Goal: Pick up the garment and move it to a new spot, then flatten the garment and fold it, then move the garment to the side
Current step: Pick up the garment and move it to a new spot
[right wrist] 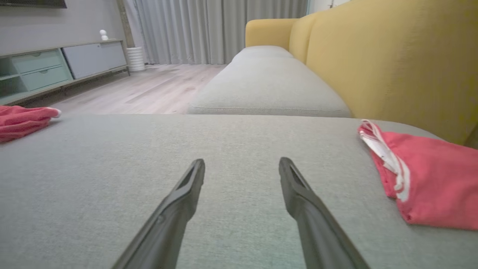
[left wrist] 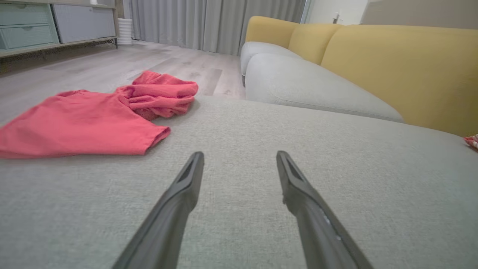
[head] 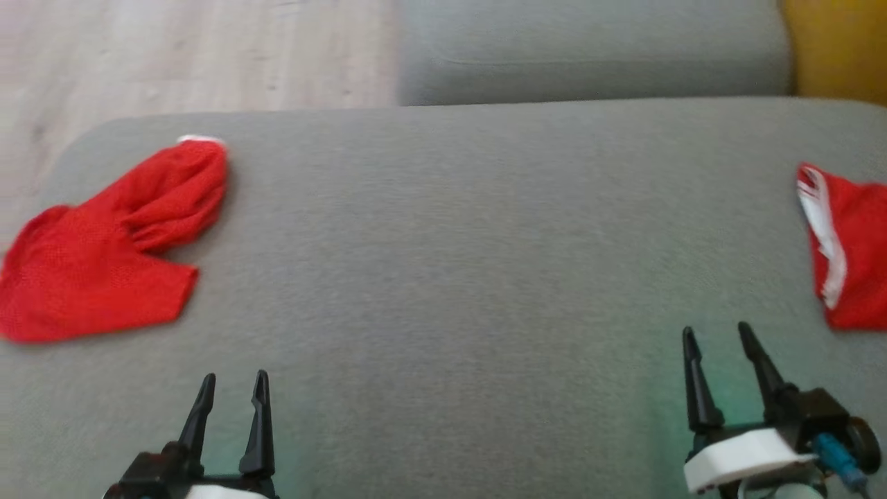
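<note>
- Currently, crumpled red mesh garment (head: 104,256): lying on broad grey fabric sofa cushion (head: 450,242), far left edge.
- Second red garment with white trim (head: 856,256): same cushion, far right.
- Empty left gripper (head: 234,378): fingers (head: 259,423) released, above cushion.
- Empty right gripper (head: 716,329): fingers released, near trimmed garment.

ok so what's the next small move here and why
Probably reach the left tool toward the crumpled red garment: it lies bunched on the grey cushion ahead and left of that tool, which stands open and empty, as does the right tool.
</note>
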